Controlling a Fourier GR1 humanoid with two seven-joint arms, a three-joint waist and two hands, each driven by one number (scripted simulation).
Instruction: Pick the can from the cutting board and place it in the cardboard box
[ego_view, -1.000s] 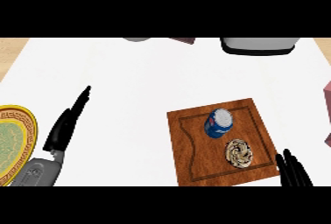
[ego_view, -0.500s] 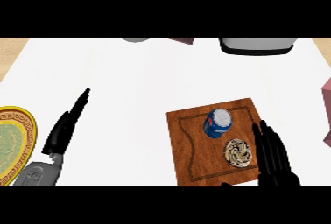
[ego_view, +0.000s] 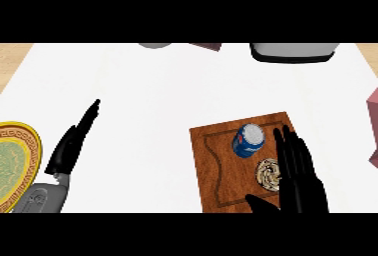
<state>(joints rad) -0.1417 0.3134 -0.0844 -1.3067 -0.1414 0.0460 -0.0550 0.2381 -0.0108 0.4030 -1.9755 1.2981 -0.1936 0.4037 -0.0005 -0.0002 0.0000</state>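
A blue can (ego_view: 248, 140) with a silver top stands upright on the wooden cutting board (ego_view: 218, 160) at the right of the counter. My right hand (ego_view: 297, 172) is over the board's right side, fingers straight and open, fingertips just right of the can and not touching it. It partly covers a round pastry (ego_view: 266, 171) lying below the can. At the far right edge a pinkish-brown box (ego_view: 373, 120) shows only in part. My left hand (ego_view: 72, 141) rests open at the left, fingers pointing up.
A yellow-rimmed plate (ego_view: 22, 155) lies at the left edge beside my left hand. A grey and black appliance (ego_view: 291, 52), a grey object (ego_view: 155, 45) and a dark pink object (ego_view: 207, 46) stand along the counter's far edge.
My right hand has moved up from the lower right corner onto the board, reaching beside the can and over the pastry. The left hand and the can have stayed put.
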